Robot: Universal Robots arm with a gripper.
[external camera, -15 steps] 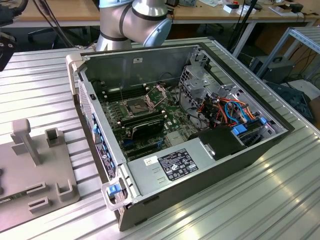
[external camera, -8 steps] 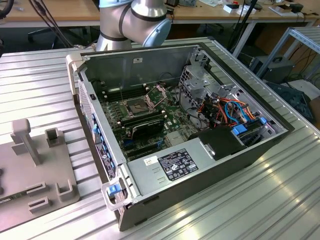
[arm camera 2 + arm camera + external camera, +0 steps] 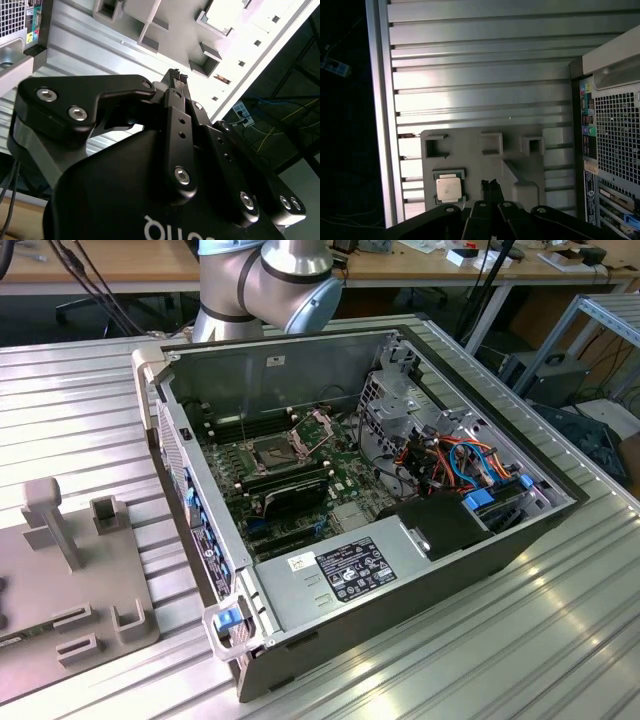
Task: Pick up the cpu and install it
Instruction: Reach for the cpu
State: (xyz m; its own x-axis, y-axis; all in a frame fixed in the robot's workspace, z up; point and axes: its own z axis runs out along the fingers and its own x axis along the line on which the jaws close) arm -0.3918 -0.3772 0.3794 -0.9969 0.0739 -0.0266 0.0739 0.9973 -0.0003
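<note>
The cpu (image 3: 449,189), a small silver-grey square chip, lies flat in a recess of a grey holder block (image 3: 485,150) on the ribbed metal table. My gripper (image 3: 490,185) hangs above the block, a little to one side of the cpu and apart from it. Its two black fingers (image 3: 176,80) are pressed together with nothing between them. In the exterior view the open computer case (image 3: 400,570) shows the square socket (image 3: 272,450) on the motherboard, with its hinged plate (image 3: 318,425) swung up.
The grey holder block (image 3: 70,580) sits at the exterior view's left, with upright posts and slots. Black memory sticks (image 3: 285,482) lie near the socket. Cables and drive bays (image 3: 470,475) fill the case's far side. The case's rear panel (image 3: 610,150) stands next to the block.
</note>
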